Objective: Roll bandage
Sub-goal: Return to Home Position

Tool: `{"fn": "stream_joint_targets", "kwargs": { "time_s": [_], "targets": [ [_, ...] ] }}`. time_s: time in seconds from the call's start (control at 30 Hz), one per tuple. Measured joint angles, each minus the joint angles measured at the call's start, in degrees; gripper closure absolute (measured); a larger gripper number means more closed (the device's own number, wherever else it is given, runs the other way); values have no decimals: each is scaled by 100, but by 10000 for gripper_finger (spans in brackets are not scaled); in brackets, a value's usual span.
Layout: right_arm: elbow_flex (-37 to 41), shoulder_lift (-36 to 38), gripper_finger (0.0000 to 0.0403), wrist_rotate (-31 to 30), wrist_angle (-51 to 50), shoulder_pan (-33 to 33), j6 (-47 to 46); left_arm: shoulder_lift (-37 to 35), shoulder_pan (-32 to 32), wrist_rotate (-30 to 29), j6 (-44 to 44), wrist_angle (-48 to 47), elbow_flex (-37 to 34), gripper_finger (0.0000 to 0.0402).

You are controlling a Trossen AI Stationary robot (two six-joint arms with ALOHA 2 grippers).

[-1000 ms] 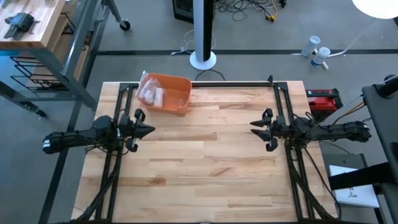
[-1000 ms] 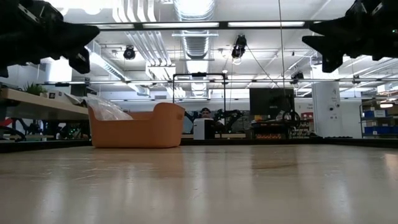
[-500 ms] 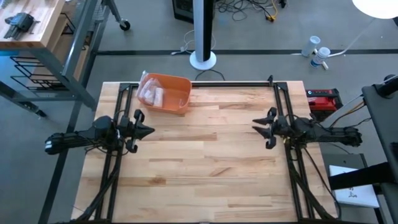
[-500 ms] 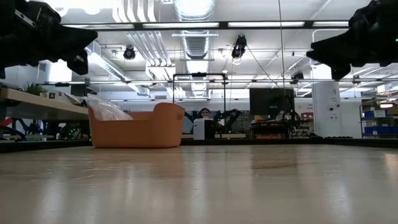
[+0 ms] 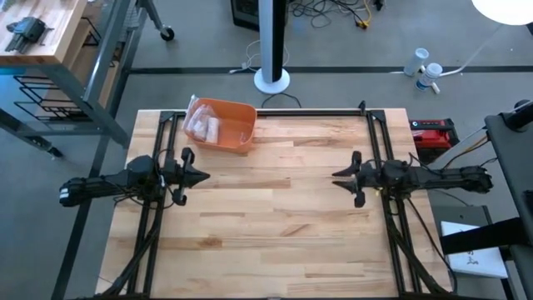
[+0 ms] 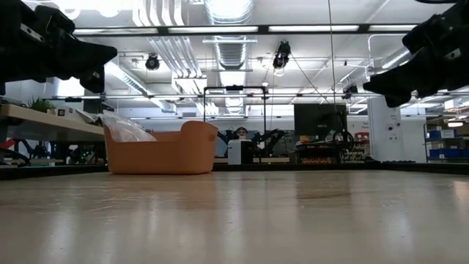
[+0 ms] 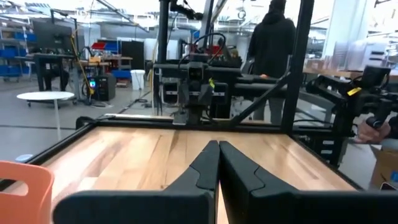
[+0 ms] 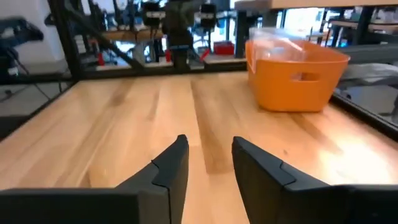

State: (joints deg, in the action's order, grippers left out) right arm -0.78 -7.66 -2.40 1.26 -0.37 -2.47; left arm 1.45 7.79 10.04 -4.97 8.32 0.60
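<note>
The rolled white bandage (image 5: 206, 127) lies sealed inside its transparent zip bag (image 5: 196, 117). The bag sits in the orange plastic bin (image 5: 241, 140) at the far left corner of the pale wooden table (image 5: 275, 221), and its crumpled top pokes above the rim on the bin's left side. Bin and bag have not shifted over the last second, so the delivery looks finished. The left gripper (image 5: 201, 175) hangs above the table's left edge, nearer than the bin and well apart from it. Its two dark fingers (image 7: 205, 168) are pressed together on nothing, and it has hardly moved. The right gripper (image 5: 336, 177) is the one that has changed: it drew back a little toward the right edge, then swung slightly nearer, and in the low view it has sunk lower. Its fingers (image 8: 176, 160) stand a little apart and hold nothing. Both grippers point inward across bare wood. I judge that both arms are settling into their rest poses, with only the right arm's retreat left to complete.
</note>
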Motion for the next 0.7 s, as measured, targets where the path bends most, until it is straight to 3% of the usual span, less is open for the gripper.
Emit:
{"fn": "stream_joint_targets", "kwargs": {
  "time_s": [0.3,0.57,0.7],
  "targets": [
    [4,-202,296,-104,428,-4,173,114,0,-2,223,-140,0,402],
    [9,199,305,-527,282,-4,547,440,0,-2,197,-162,0,402],
    [11,143,310,-513,183,-4,54,633,0,-2,195,-160,10,402]
  ]
}}
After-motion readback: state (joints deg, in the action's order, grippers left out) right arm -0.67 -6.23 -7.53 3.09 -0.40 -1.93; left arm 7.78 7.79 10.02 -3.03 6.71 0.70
